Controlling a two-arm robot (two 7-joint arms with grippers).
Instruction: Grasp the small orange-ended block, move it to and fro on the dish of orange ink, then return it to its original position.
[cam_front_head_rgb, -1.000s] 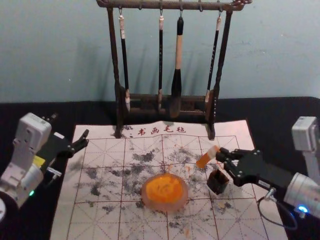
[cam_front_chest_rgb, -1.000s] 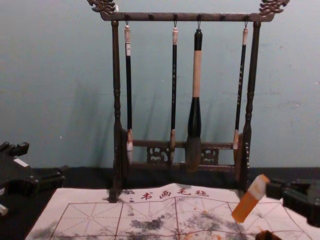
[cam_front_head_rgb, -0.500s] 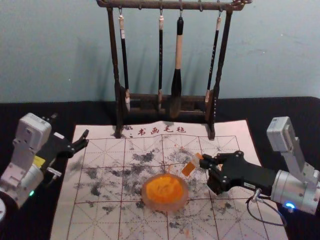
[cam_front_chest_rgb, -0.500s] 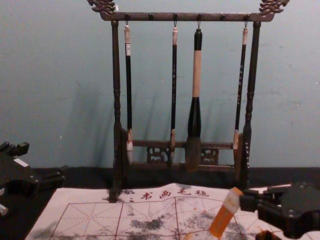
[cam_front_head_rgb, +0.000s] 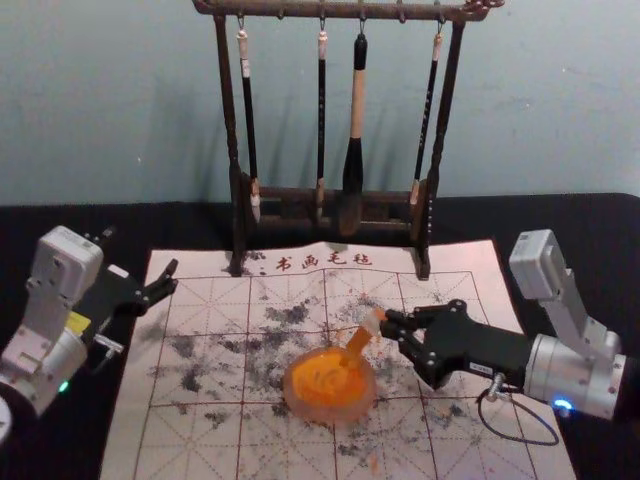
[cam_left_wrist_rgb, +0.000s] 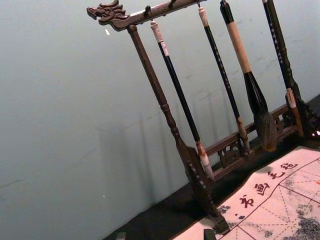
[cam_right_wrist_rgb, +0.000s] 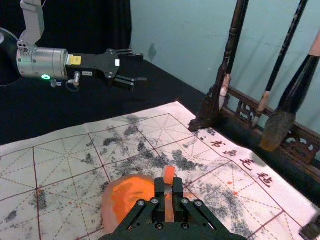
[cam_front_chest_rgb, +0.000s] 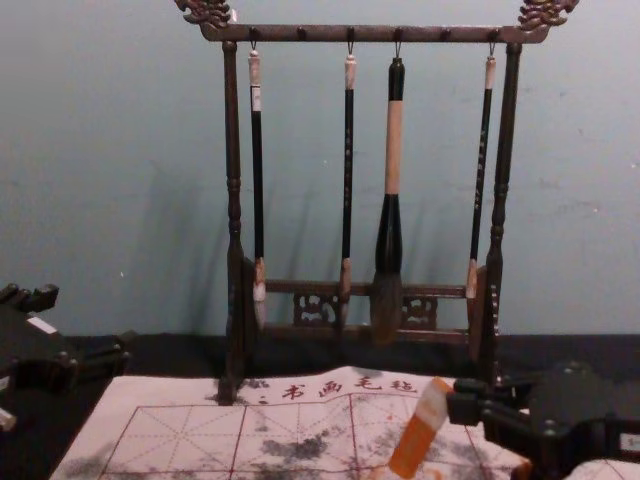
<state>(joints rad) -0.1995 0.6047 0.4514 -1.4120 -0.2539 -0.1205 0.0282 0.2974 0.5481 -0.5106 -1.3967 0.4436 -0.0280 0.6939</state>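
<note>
We had the right gripper (cam_front_head_rgb: 387, 326) clamped on the block (cam_front_head_rgb: 357, 345), orange end slanting down at the dish's far right rim! Our right arm (cam_front_head_rgb: 502, 347) reached low across the mat's (cam_front_head_rgb: 190, 442) right edge. We saw orange ink (cam_front_head_rgb: 325, 380) in the dish (cam_front_head_rgb: 292, 392); our left gripper (cam_front_head_rgb: 140, 253) hung spread near the left edge.

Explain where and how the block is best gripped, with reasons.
Grip the block at the pale band near its top, coming from the robot's right, as the right gripper does. Its top leans that way while its lower end slants toward the dish; gripping high should avoid the ink.
</note>
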